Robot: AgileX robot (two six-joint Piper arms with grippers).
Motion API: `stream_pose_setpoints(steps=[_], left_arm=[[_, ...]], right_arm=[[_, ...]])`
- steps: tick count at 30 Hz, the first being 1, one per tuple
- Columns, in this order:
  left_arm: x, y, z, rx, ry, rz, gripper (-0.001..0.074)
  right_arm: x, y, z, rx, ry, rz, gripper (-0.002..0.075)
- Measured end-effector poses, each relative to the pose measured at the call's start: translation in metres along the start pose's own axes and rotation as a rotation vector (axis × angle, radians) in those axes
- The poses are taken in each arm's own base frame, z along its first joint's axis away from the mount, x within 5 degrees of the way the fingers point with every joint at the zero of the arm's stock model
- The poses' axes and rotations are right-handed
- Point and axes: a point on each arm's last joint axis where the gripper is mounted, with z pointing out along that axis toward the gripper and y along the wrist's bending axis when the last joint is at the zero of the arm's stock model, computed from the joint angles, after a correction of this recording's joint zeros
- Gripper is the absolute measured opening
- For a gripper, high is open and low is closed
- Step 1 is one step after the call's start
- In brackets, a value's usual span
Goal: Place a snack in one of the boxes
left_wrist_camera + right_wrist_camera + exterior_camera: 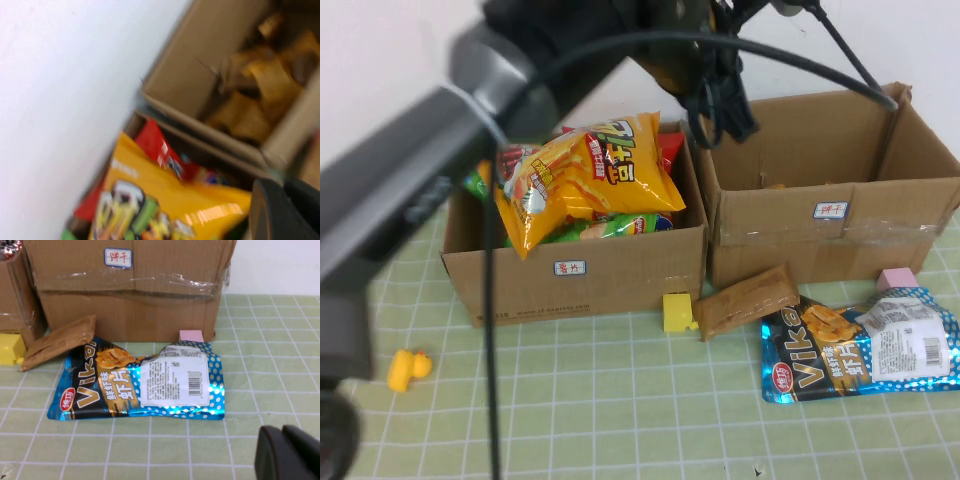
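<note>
A blue foil snack bag [860, 350] lies flat on the table in front of the right cardboard box [820, 215]; it also shows in the right wrist view [140, 382]. The left cardboard box [580, 270] is full of snacks, with a yellow chip bag [590, 175] on top. My left gripper [725, 115] hangs above the gap between the two boxes, shut and empty; its wrist view shows its fingers [285, 210] over the yellow bag [165, 200]. My right gripper [282, 455] is shut and empty, low over the table near the blue bag, out of the high view.
A brown packet [745, 300] leans at the foot of the boxes beside a yellow block [677, 312]. A pink block [896, 278] sits against the right box. A yellow toy duck [407, 369] lies at the left. The right box holds some brown packets [250, 100].
</note>
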Motion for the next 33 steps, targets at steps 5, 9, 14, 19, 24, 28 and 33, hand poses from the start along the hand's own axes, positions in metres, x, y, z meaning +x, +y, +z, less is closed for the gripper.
stream_pose_setpoints(steps=[5, 9, 14, 19, 24, 28, 33], left_arm=[[0.005, -0.001, -0.045, 0.12, 0.085, 0.03, 0.0003], [0.011, -0.01, -0.083, 0.255, 0.048, 0.045, 0.0], [0.039, -0.024, -0.124, 0.297, -0.037, 0.019, 0.0], [0.09, -0.037, -0.155, 0.243, -0.119, -0.066, 0.0], [0.16, -0.059, -0.168, 0.172, -0.201, -0.191, 0.0], [0.19, -0.068, -0.181, 0.156, -0.236, -0.251, 0.0], [0.212, -0.076, -0.189, 0.183, -0.217, -0.303, 0.0]], right_arm=[[0.0, 0.0, 0.0, 0.0, 0.0, 0.0, -0.0002], [0.0, 0.0, 0.0, 0.0, 0.0, 0.0, -0.0002], [0.0, 0.0, 0.0, 0.0, 0.0, 0.0, -0.0002], [0.0, 0.0, 0.0, 0.0, 0.0, 0.0, -0.0002], [0.0, 0.0, 0.0, 0.0, 0.0, 0.0, -0.0002], [0.0, 0.0, 0.0, 0.0, 0.0, 0.0, -0.0002], [0.0, 0.0, 0.0, 0.0, 0.0, 0.0, -0.0002]])
